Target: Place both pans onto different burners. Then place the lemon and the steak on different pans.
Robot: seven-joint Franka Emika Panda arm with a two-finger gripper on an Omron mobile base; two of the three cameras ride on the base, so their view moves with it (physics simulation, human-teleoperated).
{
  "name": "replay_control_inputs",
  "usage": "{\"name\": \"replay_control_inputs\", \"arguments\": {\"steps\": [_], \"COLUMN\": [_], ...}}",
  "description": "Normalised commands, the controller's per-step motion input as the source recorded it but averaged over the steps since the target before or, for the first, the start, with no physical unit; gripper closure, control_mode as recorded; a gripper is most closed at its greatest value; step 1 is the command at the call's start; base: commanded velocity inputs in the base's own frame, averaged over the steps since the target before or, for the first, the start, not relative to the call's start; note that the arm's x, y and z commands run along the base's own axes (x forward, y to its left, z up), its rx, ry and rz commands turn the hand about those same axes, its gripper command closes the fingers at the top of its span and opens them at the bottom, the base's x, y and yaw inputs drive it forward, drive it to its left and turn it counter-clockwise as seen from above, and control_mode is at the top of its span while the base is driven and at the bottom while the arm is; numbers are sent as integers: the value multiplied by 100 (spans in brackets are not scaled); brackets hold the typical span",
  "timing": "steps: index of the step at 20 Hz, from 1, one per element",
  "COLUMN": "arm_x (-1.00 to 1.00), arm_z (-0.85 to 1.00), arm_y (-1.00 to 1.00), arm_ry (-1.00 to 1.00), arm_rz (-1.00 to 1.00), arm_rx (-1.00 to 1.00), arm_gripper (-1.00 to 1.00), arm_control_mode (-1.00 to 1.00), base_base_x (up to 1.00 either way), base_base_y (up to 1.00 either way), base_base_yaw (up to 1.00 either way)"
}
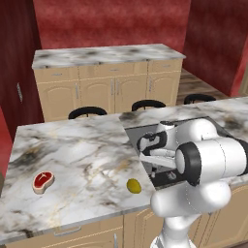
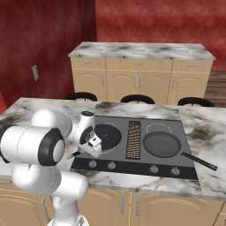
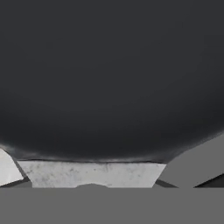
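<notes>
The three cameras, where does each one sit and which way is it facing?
Left base view: behind the arm's left, facing the counter with steak and lemon; white arm lower right.
Right base view: behind its right, facing cooktop and right pan; arm lower left.
Hand view: on the hand, close above a black pan.
Both base views share the cooktop.

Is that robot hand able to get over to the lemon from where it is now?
Probably yes. The lemon lies alone on the marble counter, left of the cooktop, and nothing stands between it and the gripper, which hangs low over the left pan.
</notes>
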Motion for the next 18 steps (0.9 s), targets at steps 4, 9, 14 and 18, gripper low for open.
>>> {"name": "replay_control_inputs", "arguments": {"steps": [4,9,14,18], "arm_x": [-81,-67,-43,-30], "arm_z": [-44,-44,-46,-41], "arm_y": [0,0,0,0], "arm_ry": [7,7,12,14], "arm_rz": [-1,0,0,0], "arm_rx": [0,0,2,4], "arm_gripper": [100,-100,-100,-100], "arm_control_mode": [-100,-100,-100,-100], "base_base_x": [0,0,0,0], "base_base_y": [0,0,0,0], "base_base_yaw": [0,0,0,0]}}
